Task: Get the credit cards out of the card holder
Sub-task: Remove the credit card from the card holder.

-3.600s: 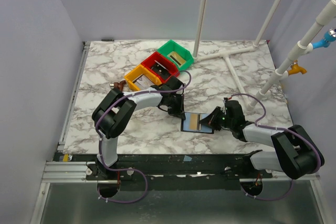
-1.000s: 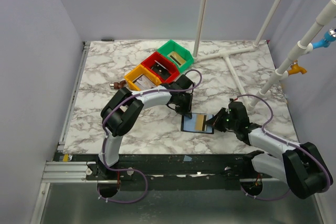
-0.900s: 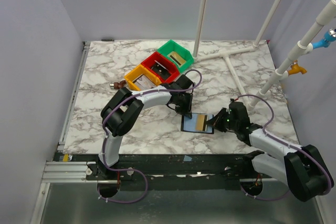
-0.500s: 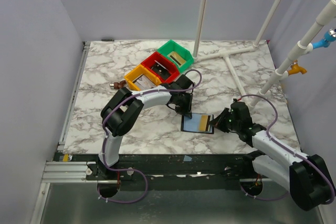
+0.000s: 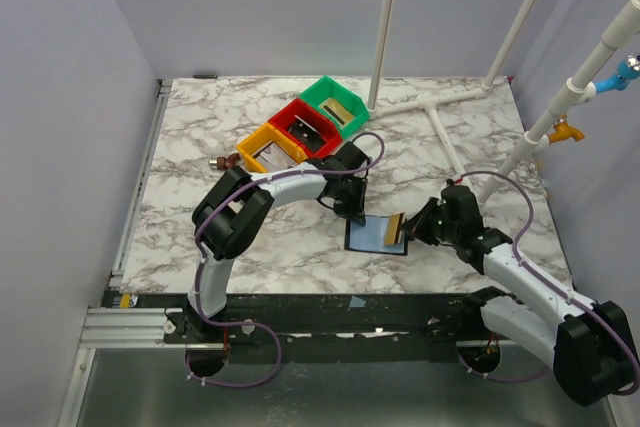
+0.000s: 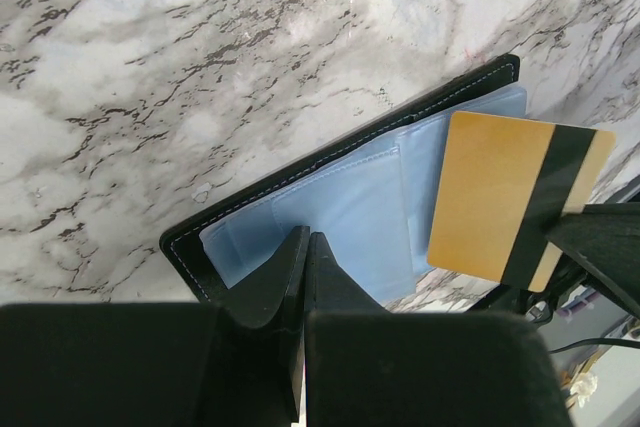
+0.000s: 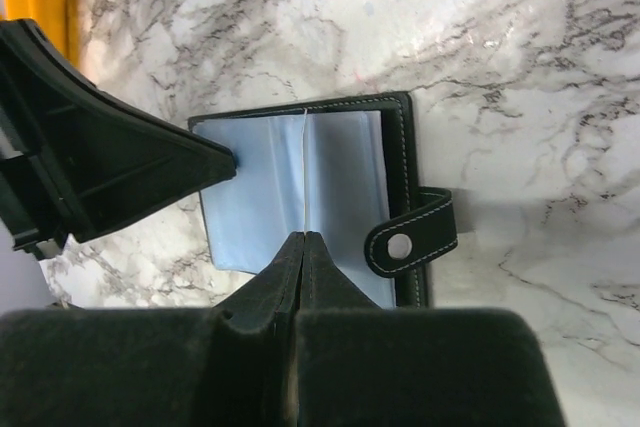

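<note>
The card holder [image 5: 370, 237] lies open on the marble, its bluish sleeves [image 6: 340, 202] facing up and its snap strap [image 7: 410, 240] at the right. My left gripper [image 5: 352, 215] is shut, and its fingertips [image 6: 305, 239] press on the holder's left half. My right gripper [image 5: 408, 230] is shut on a tan-gold credit card [image 6: 510, 197] with a black stripe. It holds the card tilted up over the holder's right edge. In the right wrist view the card [image 7: 304, 167] shows edge-on as a thin line above the right gripper [image 7: 303, 237]. No pale card is visible.
Yellow [image 5: 265, 152], red [image 5: 305, 127] and green [image 5: 337, 102] bins stand in a diagonal row behind the left arm, each with something inside. A white pipe frame [image 5: 440, 122] lies at the back right. A small brown object [image 5: 225, 161] sits left of the yellow bin.
My right gripper has drawn the gold card rightward across the holder and raised it on edge. The left gripper has stayed pressing on the holder.
</note>
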